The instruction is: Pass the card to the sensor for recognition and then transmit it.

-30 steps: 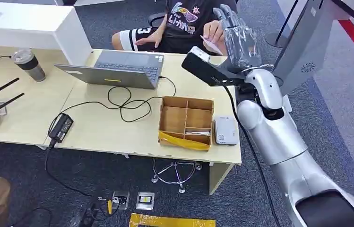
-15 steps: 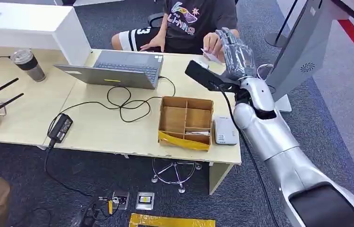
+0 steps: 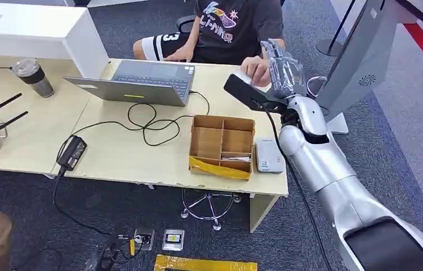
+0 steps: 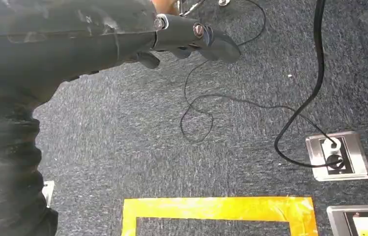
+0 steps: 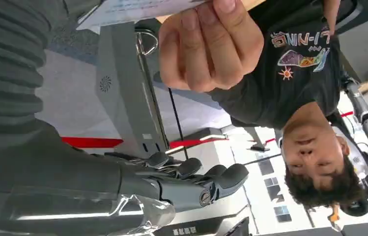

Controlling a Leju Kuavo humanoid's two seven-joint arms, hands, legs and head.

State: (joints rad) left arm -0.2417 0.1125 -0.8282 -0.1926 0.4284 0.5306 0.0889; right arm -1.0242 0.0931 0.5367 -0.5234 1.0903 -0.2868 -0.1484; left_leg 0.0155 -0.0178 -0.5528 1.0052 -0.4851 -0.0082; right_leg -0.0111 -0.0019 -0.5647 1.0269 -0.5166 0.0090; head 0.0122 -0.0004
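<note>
Right hand point(image 3: 282, 66) is up past the desk's point(image 3: 113, 152) far edge, fingers spread, holding nothing — the person's hand point(image 5: 209, 46) has the card point(image 5: 137, 10). Left hand point(image 4: 191, 42) hangs loosely uncurled — empty.

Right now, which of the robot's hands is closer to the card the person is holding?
Right. The right hand is raised at the table's far edge, right beside the card in the person's hand. The left hand hangs low above the carpet, away from it.

The card point(image 5: 142, 9), white with faint print, is pinched flat in a person's hand point(image 5: 206, 44). The sensor point(image 3: 268, 155), a pale flat box, lies at the table's five o'clock corner.
</note>
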